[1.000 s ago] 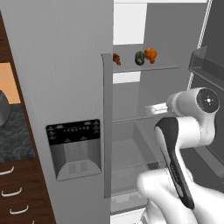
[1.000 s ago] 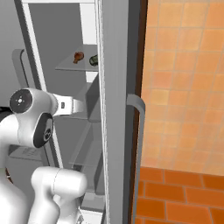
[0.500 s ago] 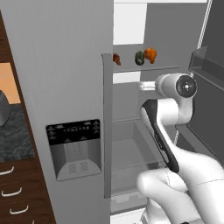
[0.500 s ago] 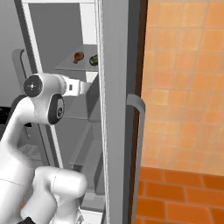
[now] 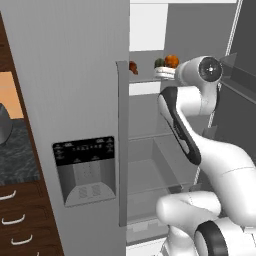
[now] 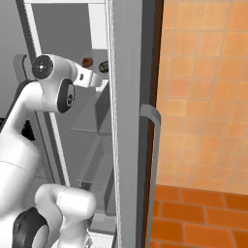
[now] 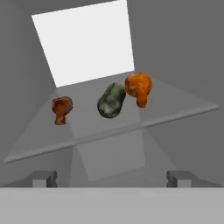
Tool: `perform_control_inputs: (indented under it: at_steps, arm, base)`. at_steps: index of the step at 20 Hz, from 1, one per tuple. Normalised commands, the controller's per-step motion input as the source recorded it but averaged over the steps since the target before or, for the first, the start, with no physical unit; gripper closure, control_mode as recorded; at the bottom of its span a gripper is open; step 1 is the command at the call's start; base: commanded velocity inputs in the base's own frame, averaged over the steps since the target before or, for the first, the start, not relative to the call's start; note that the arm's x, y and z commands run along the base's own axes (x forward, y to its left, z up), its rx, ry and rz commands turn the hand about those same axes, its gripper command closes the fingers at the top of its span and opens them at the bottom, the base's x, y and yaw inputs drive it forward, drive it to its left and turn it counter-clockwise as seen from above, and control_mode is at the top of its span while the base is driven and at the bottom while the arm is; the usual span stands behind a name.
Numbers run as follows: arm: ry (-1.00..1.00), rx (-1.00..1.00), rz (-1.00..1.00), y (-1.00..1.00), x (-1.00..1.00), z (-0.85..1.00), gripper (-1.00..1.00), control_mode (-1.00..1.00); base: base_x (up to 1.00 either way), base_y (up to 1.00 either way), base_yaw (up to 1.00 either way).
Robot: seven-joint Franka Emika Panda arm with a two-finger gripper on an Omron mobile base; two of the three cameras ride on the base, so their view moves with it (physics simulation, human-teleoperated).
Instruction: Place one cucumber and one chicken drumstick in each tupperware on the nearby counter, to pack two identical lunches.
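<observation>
So the white arm has swung up in the last second, from down near the lower shelves to right in front of the clear glass fridge shelf (image 7: 175,114) where the food sits. That puts the two-finger gripper (image 7: 111,178) level with the shelf edge and looking straight at the goods, so my guess is it's lining up for a first pick. Nothing is packed yet as far as I can tell; I can't see the trays from here.

The fingers (image 7: 43,178) stand wide apart with nothing between them.

On that shelf, going by the hand view: a short dark green cucumber (image 7: 111,100) sits in the middle. Just beside it on one side, touching or nearly so, is a glossy orange-brown chicken drumstick (image 7: 139,87). A smaller, darker reddish-brown drumstick (image 7: 61,108) sits well apart on the other side. From the left base view you can spot the same trio on the shelf, the cucumber (image 5: 159,63) tucked behind the arm's wrist.

Orientation-wise, the cucumber's long axis runs mostly front-to-back on the shelf, slightly angled, with one rounded end pointing toward the gripper. Both drumsticks look like they have the fat end up and away and the thin end down toward the shelf front, though that's a bit hard to read.
</observation>
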Motion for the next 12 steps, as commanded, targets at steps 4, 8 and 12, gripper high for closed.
perform_control_inputs:
  at_steps: [4, 8, 12]
  arm:
    - [0.16, 0.00, 0.00, -0.01, 0.74, 0.00, -1.00, -1.00]
    - [0.16, 0.00, 0.00, -0.11, 0.90, 0.00, -1.00, -1.00]
    - [0.13, 0.01, 0.00, -0.04, 0.89, -0.11, -1.00, -1.00]
  base:
    - [0.00, 0.00, 0.00]
    - [0.00, 0.00, 0.00]
    - [0.00, 0.00, 0.00]
